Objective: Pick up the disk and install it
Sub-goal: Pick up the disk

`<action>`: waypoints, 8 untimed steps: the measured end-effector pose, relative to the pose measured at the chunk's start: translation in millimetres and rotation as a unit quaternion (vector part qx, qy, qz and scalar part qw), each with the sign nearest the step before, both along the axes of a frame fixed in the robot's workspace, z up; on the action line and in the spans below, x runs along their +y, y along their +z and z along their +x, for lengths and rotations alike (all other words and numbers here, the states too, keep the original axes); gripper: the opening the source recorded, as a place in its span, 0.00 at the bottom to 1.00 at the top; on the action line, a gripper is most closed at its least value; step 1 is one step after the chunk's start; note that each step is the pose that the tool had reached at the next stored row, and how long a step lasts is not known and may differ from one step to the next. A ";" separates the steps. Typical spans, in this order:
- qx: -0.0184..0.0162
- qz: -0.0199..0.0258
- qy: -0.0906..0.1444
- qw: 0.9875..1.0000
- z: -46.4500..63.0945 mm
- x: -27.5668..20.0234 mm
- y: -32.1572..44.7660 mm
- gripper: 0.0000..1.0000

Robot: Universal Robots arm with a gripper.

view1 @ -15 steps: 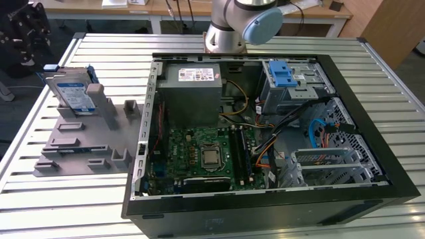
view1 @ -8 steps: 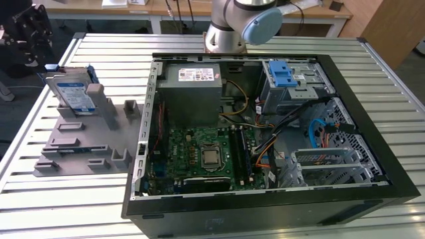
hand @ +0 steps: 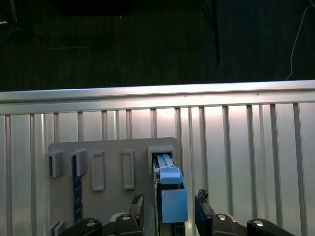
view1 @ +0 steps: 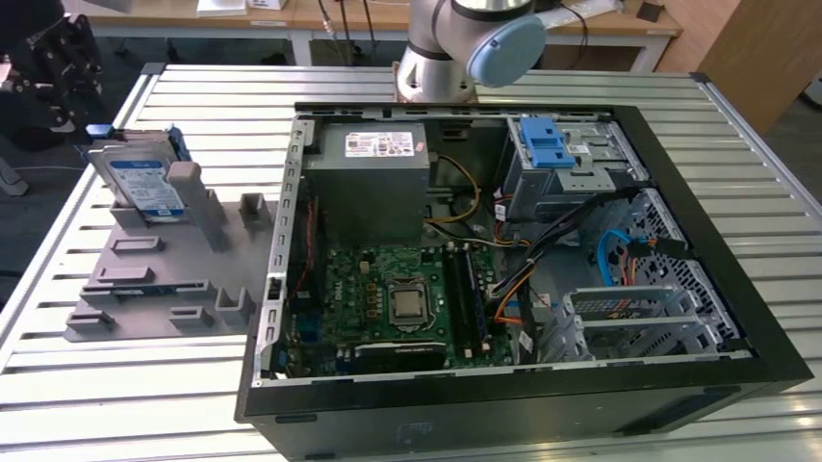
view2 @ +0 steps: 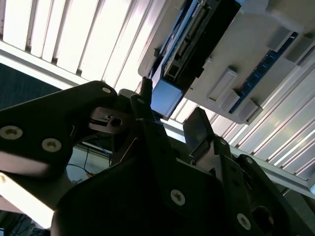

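Disk (view1: 144, 186) — silver, white-and-blue label, blue rails — upright in grey holder (view1: 165, 292).

The arm (view1: 444, 43) rises near the far edge of the table (view1: 129, 404) in the exterior view, a grey column with a blue-capped joint (view1: 507, 50) facing the exterior view's right. In the first wrist view the gripper (hand: 170, 205) points down toward the table, its two dark fingers (hand: 138, 204) spread apart and clasping nothing. The second wrist view shows its black linkage body.
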State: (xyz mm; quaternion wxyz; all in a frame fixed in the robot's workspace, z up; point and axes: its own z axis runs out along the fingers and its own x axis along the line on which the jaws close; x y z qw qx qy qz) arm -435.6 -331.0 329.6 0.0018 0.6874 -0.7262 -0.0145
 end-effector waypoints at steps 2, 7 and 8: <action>0.000 0.000 0.000 1.000 -0.1 0.2 -2.4 0.54; 0.000 0.000 0.000 1.000 -0.1 0.3 -11.4 0.60; 0.000 0.000 0.000 1.000 -0.1 0.3 -13.1 0.60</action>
